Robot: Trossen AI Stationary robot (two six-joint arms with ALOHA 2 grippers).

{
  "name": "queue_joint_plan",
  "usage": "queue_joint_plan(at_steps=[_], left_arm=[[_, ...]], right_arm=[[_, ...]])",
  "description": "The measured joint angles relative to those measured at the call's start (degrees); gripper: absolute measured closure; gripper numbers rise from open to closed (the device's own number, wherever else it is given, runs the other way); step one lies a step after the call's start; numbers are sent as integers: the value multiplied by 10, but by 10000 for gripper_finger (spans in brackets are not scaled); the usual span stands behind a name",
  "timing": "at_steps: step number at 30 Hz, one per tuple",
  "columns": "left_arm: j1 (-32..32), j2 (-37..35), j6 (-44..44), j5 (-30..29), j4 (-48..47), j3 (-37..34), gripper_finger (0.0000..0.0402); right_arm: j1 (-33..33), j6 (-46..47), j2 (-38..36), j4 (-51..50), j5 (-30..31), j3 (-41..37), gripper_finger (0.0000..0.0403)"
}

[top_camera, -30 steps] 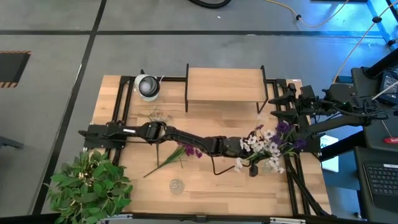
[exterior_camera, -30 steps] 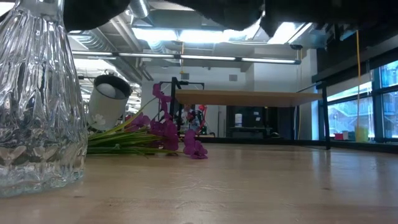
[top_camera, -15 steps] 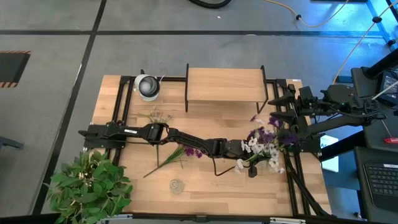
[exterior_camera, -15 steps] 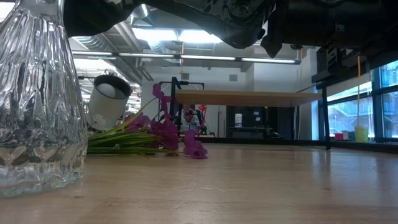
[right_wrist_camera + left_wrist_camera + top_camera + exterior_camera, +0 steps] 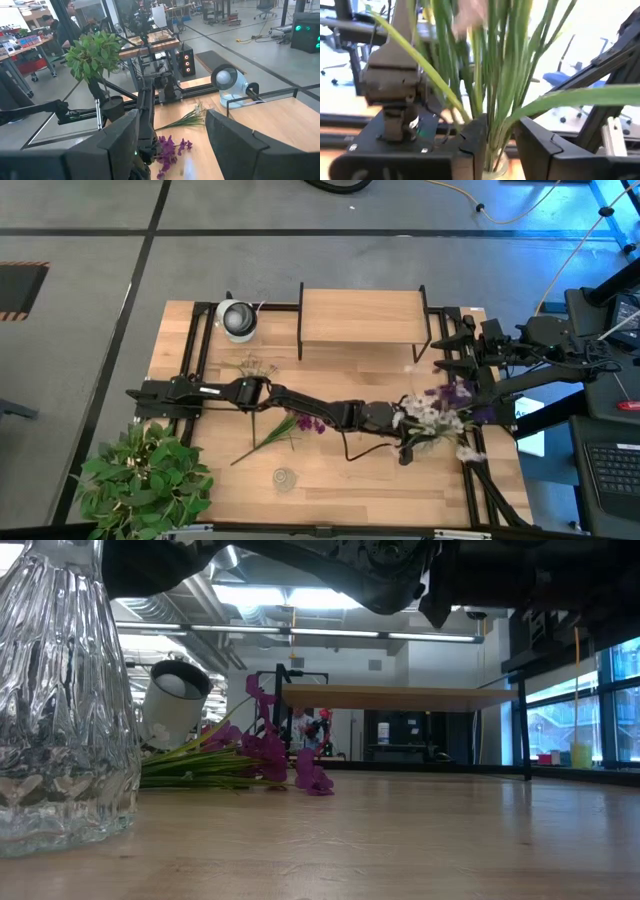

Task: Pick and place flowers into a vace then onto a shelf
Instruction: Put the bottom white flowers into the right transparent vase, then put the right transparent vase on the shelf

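Observation:
My left gripper (image 5: 407, 442) (image 5: 496, 147) reaches across the table to its right side and is opening around a bunch of flowers (image 5: 437, 412) with green stems (image 5: 490, 75) and white and purple blossoms. A second bunch with purple blossoms (image 5: 290, 425) (image 5: 240, 755) lies flat on the table near the middle. A clear glass vase (image 5: 285, 477) (image 5: 60, 700) stands by the near edge. The shelf (image 5: 360, 316) (image 5: 400, 697) stands at the far edge. My right gripper (image 5: 177, 150) is open and waits at the table's right edge (image 5: 470, 345). My left gripper is letting go of the bunch's green stems low down (image 5: 492, 132) between its two fingers (image 5: 472, 142). The stems rise from the gap and fan out. The bunch stands in another vase on the table. The pale round rim of its vase shows below the fingers.
A bushy potted plant (image 5: 140, 480) sits at the near left corner. A white round lamp-like device (image 5: 237, 318) (image 5: 175, 700) stands at the far left, with a small dry sprig (image 5: 255, 366) in front of it. Black frame rails run along both table sides.
The white and purple bunch has swung: its blossoms, first spread toward the far right, now lie lower and toward the table's right near side, blurred by motion. The left wrist has turned with it. The purple bunch, the vase and the right arm have kept still.

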Motion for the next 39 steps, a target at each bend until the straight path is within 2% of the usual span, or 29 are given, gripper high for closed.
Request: queue_joint_plan(at_steps=[5, 11, 20, 28, 31, 36, 39], left_arm=[[0, -18, 3, 9, -28, 2, 286], [0, -47, 17, 10, -146, 1, 259], [1, -113, 30, 7, -391, 1, 221], [2, -182, 25, -26, -638, 1, 226], [1, -205, 23, -30, -727, 1, 231], [-3, -234, 22, -33, -800, 0, 239], [-2, -252, 22, -31, -817, 0, 245]], right_arm=[[0, 0, 0, 0, 0, 0, 171], [0, 0, -2, 0, -1, 0, 171], [0, 1, -5, -1, -1, 0, 171], [0, 18, -5, -1, -2, 1, 171], [0, 15, -6, -14, -2, 23, 171], [0, 54, 4, -94, -5, 89, 171], [0, 104, 31, -207, -28, 130, 171]])
